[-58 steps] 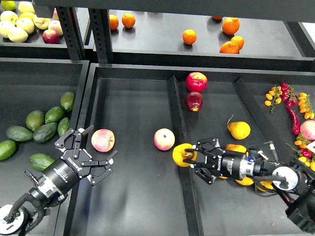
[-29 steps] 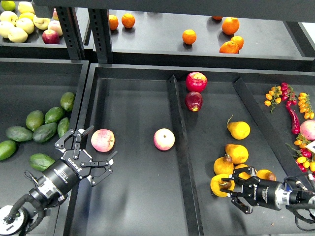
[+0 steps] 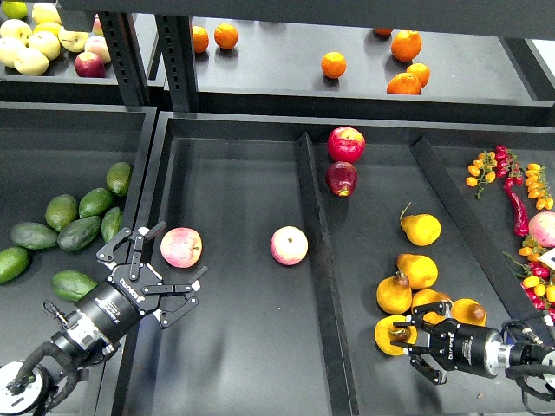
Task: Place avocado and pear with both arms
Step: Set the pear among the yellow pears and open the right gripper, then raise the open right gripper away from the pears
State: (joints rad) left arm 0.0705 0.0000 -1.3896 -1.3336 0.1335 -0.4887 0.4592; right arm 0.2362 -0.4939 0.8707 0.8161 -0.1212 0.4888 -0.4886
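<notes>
Right tool point(image 3: 414, 345) near the bin's front edge, fingers around the pear point(image 3: 390, 334), beside other pears point(image 3: 416, 270). Left tool point(image 3: 154, 270) spread wide, empty, beside an apple point(image 3: 180, 247). Avocado point(image 3: 74, 284) lies in the left bin point(image 3: 52, 165).

Black metal shelving point(image 3: 143, 61), dark trays point(image 3: 234, 347)

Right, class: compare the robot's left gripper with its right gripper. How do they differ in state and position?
1. The left gripper is open and holds nothing; the right gripper is closed on a pear.
2. The left gripper sits beside a pink-yellow apple, near the avocados; the right gripper is low in the pear compartment, among other pears.
Shared: both are black two-finger grippers hanging low over the trays.
</notes>
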